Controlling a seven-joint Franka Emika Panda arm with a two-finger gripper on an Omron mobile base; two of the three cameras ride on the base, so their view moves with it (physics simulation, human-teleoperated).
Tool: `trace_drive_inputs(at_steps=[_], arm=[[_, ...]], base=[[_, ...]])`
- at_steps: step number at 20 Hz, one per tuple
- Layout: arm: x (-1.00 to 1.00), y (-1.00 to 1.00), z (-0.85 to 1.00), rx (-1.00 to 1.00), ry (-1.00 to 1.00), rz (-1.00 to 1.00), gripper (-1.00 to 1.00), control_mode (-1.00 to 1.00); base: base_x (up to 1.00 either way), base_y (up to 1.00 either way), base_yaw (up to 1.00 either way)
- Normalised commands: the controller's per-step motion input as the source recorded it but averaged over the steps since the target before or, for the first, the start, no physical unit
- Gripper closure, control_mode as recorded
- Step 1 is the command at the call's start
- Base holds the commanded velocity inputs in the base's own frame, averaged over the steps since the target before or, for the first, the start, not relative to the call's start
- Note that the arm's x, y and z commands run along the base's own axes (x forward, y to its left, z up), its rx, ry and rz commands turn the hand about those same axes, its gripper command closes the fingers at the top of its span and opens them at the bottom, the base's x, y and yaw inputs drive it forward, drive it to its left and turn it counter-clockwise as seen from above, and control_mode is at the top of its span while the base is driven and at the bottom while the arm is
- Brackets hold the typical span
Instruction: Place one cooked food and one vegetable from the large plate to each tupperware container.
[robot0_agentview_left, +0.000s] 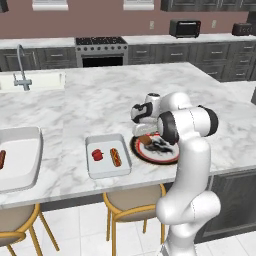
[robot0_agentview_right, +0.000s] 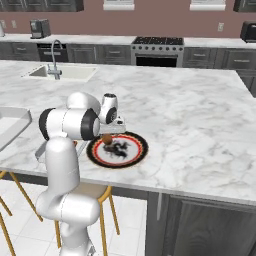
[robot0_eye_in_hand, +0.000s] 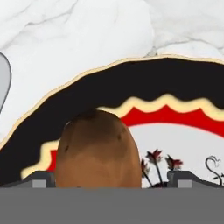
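Observation:
The large plate (robot0_agentview_left: 167, 155) (robot0_agentview_right: 131, 150) (robot0_eye_in_hand: 131, 83) lies near the counter's front edge. A brown, potato-like food (robot0_agentview_left: 145, 140) (robot0_agentview_right: 107, 138) (robot0_eye_in_hand: 98, 148) rests on its left side. My gripper (robot0_agentview_left: 143, 134) (robot0_agentview_right: 111, 133) (robot0_eye_in_hand: 116, 180) hangs low over it, open, with one finger tip on each side of the brown food. The right tip stands clearly apart from it. One tupperware container (robot0_agentview_left: 107, 172), left of the plate, holds a red vegetable (robot0_agentview_left: 97, 154) and a hot dog (robot0_agentview_left: 115, 157). The other container (robot0_agentview_left: 22, 137) (robot0_agentview_right: 15, 117), further left, holds a sausage (robot0_agentview_left: 2, 159).
The marble counter's front edge (robot0_agentview_left: 100, 192) runs just below the plate and containers, with stools (robot0_agentview_left: 132, 202) under it. A sink with a faucet (robot0_agentview_left: 22, 80) (robot0_agentview_right: 54, 70) is at the far side. Bare marble stretches behind and to the right of the plate.

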Motion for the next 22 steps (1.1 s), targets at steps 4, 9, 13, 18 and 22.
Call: trace_drive_inputs(at_steps=[4,9,13,18,22], arm=[[0.0,0.01,-0.28,0.0,0.11,0.0,-1.0,-1.0],[-0.14,0.1,-0.31,0.0,0.11,0.0,1.0,-1.0],[-0.43,0.0,-0.12,0.0,0.07,-0.01,1.0,-1.0],[-0.59,-0.11,0.08,0.0,0.01,-0.04,1.0,-1.0],[-0.69,-0.19,0.64,0.0,-0.09,-0.04,1.0,-1.0]], base=[[0.0,0.0,0.0],[0.0,0.0,0.0],[0.0,0.0,0.0],[0.0,0.0,0.0],[0.0,0.0,0.0]])
